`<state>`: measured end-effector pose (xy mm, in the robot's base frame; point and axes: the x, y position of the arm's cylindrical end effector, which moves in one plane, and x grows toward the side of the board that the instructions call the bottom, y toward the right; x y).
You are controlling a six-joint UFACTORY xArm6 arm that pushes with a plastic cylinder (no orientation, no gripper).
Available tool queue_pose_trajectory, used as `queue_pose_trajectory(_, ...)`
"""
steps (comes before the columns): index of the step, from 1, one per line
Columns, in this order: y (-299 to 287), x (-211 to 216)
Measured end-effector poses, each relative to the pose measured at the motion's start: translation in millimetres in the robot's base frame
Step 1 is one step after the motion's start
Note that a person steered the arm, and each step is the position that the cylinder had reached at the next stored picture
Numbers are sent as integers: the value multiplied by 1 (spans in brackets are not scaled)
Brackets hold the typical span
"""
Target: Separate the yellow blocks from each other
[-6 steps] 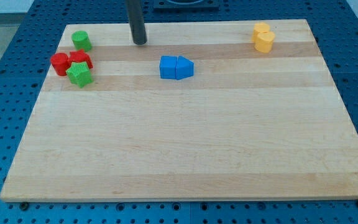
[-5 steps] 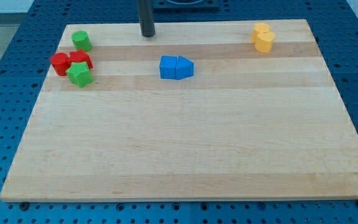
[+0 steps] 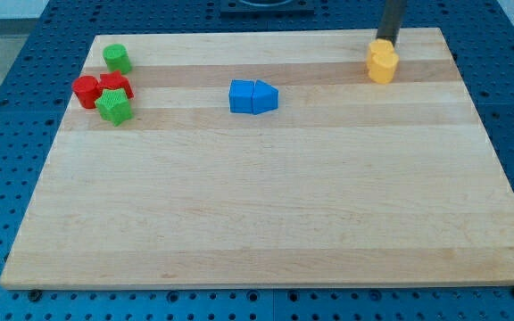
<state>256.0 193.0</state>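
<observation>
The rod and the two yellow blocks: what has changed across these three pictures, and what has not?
My tip has travelled along the view's top edge from left of centre to the right, and now sits right behind the yellow blocks, at their upper edge. The pair looks nudged slightly toward the view's bottom but remains touching. The blue blocks, red blocks and green blocks have not moved.
</observation>
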Motion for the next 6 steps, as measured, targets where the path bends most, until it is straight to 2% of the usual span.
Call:
queue_pose_trajectory(1,-18,28)
queue_pose_trajectory(2,30,43)
queue_pose_trajectory(3,-5,45)
queue_pose_trajectory(4,-33,37)
queue_pose_trajectory(5,-40,-20)
queue_pose_trajectory(6,-74,-32)
